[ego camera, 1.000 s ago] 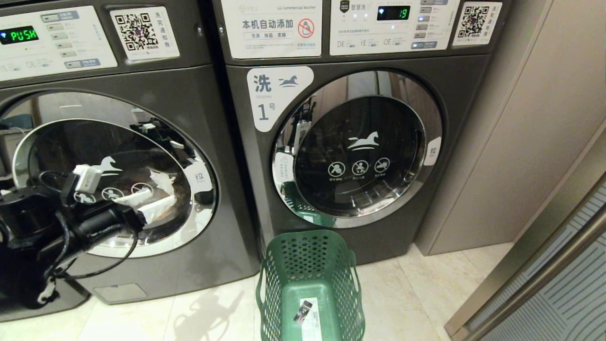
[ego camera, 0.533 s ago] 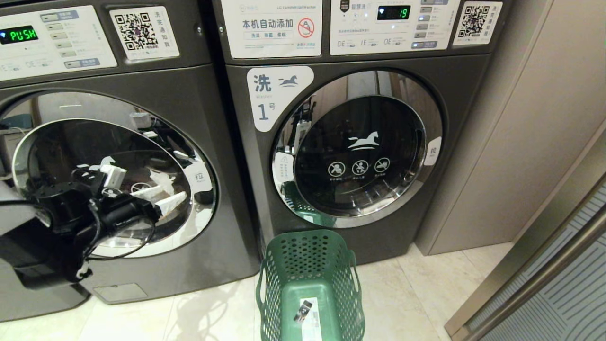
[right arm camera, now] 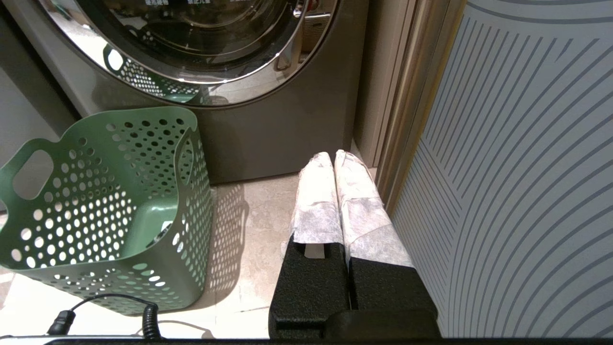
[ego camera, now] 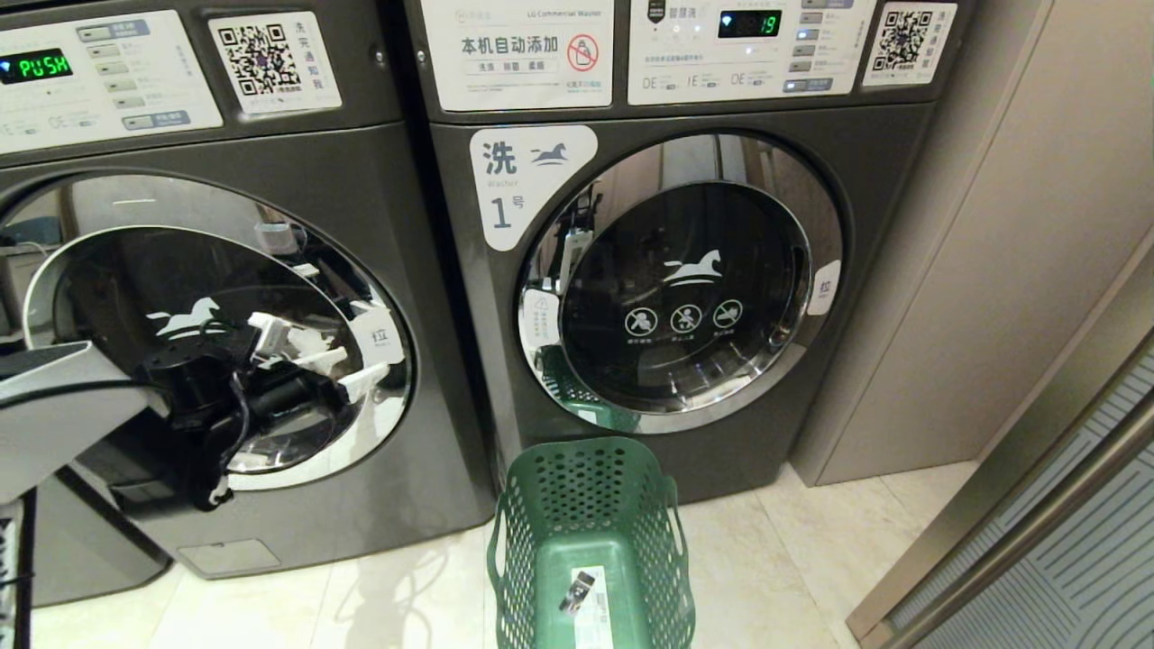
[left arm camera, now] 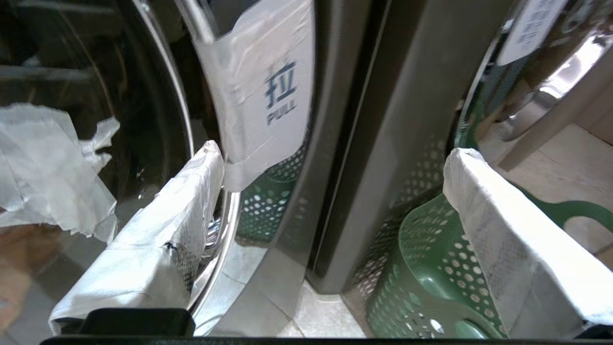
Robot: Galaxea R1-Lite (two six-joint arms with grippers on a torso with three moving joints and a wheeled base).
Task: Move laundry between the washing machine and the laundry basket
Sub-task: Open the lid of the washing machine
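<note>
Two fingers of the left gripper (ego camera: 338, 365) stand spread by the PULL tab (left arm camera: 268, 96) on the closed washer (ego camera: 225, 361) door. Basket (ego camera: 586, 532) holds no laundry. Missing the tab, they could skid off the chrome rim. Right gripper (right arm camera: 335, 163): pressed together.

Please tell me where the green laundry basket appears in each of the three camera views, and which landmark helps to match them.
Head view: laundry basket at bottom centre, on the floor.
Left wrist view: lower right, behind the open left gripper.
Right wrist view: lower left.
Shared landmark: chrome-rimmed door of the machine labelled 1, right behind the basket.
</note>
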